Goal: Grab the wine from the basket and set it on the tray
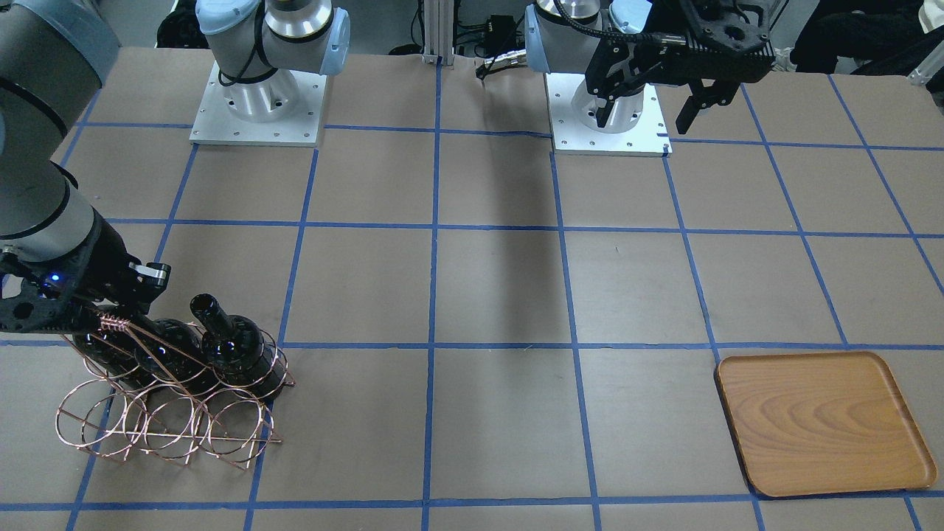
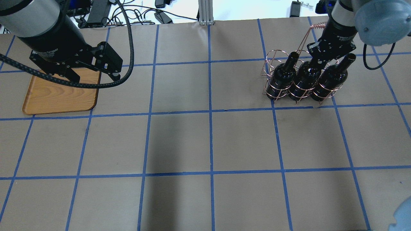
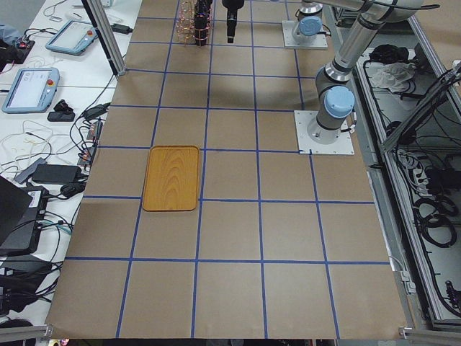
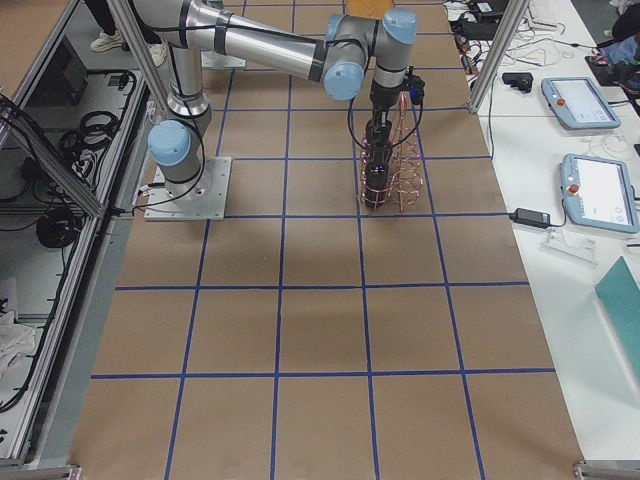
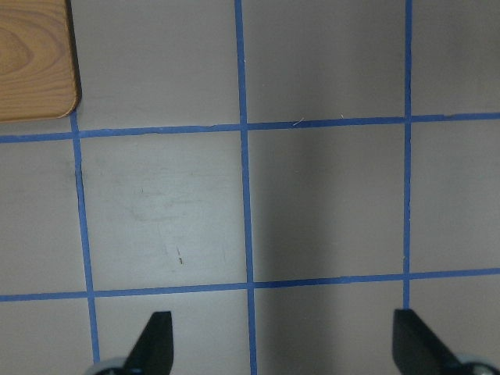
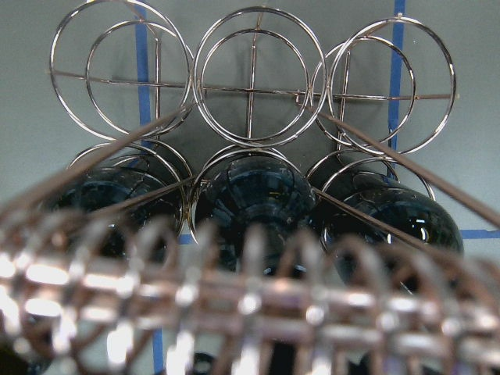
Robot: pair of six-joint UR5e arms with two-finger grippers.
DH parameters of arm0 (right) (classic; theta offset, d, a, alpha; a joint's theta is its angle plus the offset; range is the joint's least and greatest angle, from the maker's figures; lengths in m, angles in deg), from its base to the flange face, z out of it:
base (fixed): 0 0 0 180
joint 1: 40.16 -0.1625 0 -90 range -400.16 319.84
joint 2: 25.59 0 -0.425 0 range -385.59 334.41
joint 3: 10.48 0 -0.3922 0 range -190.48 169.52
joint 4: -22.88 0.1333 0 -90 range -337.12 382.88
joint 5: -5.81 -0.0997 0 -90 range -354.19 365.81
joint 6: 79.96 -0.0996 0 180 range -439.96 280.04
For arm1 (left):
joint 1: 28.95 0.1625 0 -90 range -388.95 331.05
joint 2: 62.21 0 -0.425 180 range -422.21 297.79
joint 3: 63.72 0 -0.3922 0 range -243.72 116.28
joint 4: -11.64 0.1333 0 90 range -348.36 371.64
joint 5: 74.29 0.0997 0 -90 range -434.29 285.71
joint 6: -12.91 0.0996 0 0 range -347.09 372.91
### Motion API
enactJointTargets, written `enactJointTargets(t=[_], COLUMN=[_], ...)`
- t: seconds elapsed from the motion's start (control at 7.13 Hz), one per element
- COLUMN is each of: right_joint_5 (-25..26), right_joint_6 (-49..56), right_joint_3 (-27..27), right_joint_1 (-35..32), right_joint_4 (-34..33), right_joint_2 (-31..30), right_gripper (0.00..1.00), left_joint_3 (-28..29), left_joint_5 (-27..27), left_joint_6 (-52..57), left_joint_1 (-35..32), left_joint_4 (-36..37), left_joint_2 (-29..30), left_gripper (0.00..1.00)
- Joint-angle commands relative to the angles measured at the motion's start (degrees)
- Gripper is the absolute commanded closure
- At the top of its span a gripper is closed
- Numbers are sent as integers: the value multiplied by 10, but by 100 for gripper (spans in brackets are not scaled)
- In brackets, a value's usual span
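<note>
Three near-black wine bottles stand in the near row of the copper wire basket (image 2: 272, 62): the left bottle (image 2: 282, 75), the middle bottle (image 2: 303, 77) and the right bottle (image 2: 330, 77). My right gripper (image 2: 316, 61) is down at the middle bottle's neck, under the basket's handle (image 2: 316, 25). The neck is hidden, and I cannot tell whether the jaws are shut. The right wrist view shows the bottles' shoulders (image 6: 250, 195) behind the blurred handle (image 6: 234, 305). My left gripper (image 2: 95, 77) hangs open and empty above the bare table.
The basket (image 1: 169, 428) has an empty row of rings on the operators' side. The tray (image 1: 822, 420) lies at the opposite end of the brown table, which is marked with a blue tape grid. The arm bases (image 1: 258, 110) stand at the robot's edge.
</note>
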Motion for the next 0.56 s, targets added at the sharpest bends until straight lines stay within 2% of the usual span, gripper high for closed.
enactJointTargets(t=[0.0, 0.14, 0.42], right_joint_5=[-6, -3, -9], right_joint_6=[2, 2, 2], right_joint_3=[-6, -6, -6], right_joint_1=[0, 0, 0], right_joint_4=[-2, -4, -8], right_joint_2=[0, 0, 3], right_gripper=[32, 25, 24], left_joint_3=[0, 0, 0], left_joint_5=[0, 1, 1], left_joint_6=[0, 0, 0], left_joint_1=[0, 0, 0], left_joint_4=[0, 0, -1], left_joint_2=[0, 0, 0], left_gripper=[0, 0, 0])
